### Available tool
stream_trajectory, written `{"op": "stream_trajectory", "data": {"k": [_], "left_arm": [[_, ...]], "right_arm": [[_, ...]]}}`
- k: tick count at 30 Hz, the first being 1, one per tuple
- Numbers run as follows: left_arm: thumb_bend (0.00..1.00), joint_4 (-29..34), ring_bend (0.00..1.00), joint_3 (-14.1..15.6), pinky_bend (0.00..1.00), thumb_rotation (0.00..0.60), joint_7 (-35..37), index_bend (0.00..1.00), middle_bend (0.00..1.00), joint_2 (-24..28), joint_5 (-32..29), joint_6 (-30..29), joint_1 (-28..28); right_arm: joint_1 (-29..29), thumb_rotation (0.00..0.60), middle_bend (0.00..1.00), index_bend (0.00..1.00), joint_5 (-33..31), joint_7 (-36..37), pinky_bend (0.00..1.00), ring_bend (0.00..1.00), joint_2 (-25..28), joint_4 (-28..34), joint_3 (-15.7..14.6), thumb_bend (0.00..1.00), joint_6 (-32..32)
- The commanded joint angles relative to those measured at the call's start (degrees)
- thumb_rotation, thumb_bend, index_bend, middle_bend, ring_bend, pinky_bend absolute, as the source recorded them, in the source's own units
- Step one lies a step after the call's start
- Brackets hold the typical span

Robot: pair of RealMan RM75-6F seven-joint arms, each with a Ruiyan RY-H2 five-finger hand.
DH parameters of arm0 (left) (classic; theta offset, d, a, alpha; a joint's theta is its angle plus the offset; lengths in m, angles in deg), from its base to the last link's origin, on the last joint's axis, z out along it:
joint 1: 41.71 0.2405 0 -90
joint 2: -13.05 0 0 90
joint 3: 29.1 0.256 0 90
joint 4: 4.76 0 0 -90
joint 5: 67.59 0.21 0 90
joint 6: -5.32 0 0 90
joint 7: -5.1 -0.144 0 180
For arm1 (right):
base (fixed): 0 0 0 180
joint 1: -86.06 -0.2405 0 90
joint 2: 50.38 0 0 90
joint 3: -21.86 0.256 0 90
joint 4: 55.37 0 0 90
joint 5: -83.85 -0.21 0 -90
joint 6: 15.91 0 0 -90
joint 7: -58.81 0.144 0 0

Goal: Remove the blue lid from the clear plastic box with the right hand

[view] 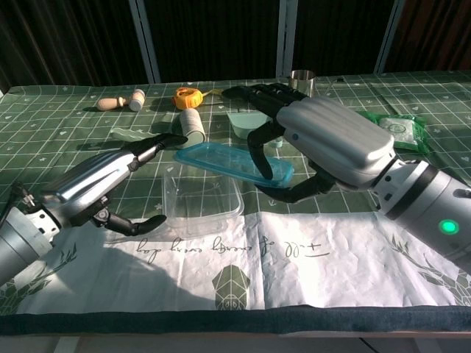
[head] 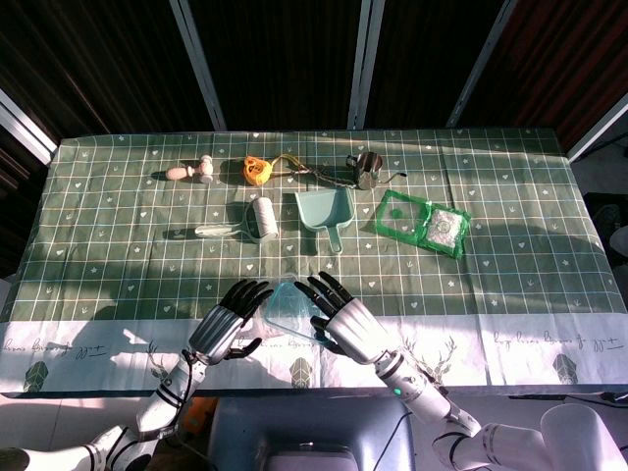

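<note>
Right hand [view: 324, 143] grips the blue lid [view: 232, 163] — thumb under its right end, fingers over the top — holding it tilted, raised off the clear plastic box [view: 202, 198]. Box sits near the tabletop's [view: 309, 250] front edge; left hand [view: 103, 180] moves just off its left side, fingers extended, thumb apart — gripping nothing.

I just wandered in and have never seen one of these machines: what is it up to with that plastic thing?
The robot is taking a blue lid off a clear plastic box. Its right hand holds the lid, tilted and lifted above the box. The left hand moves open beside the box, not steadying it. A dustpan, lint roller and other items lie further back on the table.
</note>
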Motion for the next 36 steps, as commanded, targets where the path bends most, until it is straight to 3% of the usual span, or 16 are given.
{"op": "stream_trajectory", "data": {"k": [1, 11, 18, 20, 28, 31, 36], "left_arm": [[0.29, 0.22, 0.00, -0.28, 0.00, 0.600, 0.40, 0.00, 0.00, 1.04, -0.68, -0.39, 0.57], [0.29, 1.73, 0.00, -0.28, 0.00, 0.600, -0.33, 0.00, 0.00, 4.53, -0.84, -2.43, 2.12], [0.29, 3.63, 0.00, 1.04, 0.00, 0.600, -1.73, 0.00, 0.00, 7.89, -0.45, -4.48, 4.37], [0.29, 4.19, 0.00, 1.79, 0.00, 0.600, -1.94, 0.00, 0.00, 8.91, -0.64, -4.82, 5.39], [0.29, 5.31, 0.00, 4.01, 0.00, 0.600, -2.54, 0.00, 0.00, 12.82, -1.63, -5.08, 8.66], [0.29, 6.34, 0.00, 4.46, 0.00, 0.600, -3.32, 0.00, 0.00, 14.77, -2.71, -4.80, 9.87], [0.29, 11.32, 0.00, 6.86, 0.00, 0.600, -2.58, 0.00, 0.00, 20.82, -3.85, -5.53, 13.16]], "right_arm": [[0.32, 0.600, 0.16, 0.79, -0.26, 0.00, 0.03, 0.00, 1.86, 0.76, 0.64, 0.51, -0.90], [2.89, 0.600, 0.16, 0.79, -0.96, -2.16, 0.03, 0.00, 7.57, -3.23, -0.28, 0.51, -2.53], [4.36, 0.600, 0.16, 0.77, -3.56, -0.36, 0.03, 0.00, 6.61, -9.96, -1.62, 0.51, 0.35], [4.41, 0.600, 0.16, 0.69, -4.22, 0.14, 0.03, 0.00, 5.28, -12.18, -1.96, 0.51, 1.76], [4.02, 0.600, 0.05, 0.11, -5.56, -0.64, 0.00, 0.00, 4.81, -12.40, -3.65, 0.49, 7.40], [4.57, 0.600, 0.01, 0.01, -5.60, -1.68, 0.00, 0.00, 6.87, -9.66, -4.42, 0.36, 7.79], [7.49, 0.600, 0.00, 0.00, -6.80, -7.08, 0.00, 0.00, 14.33, 0.22, -7.48, 0.21, 9.22]]}}
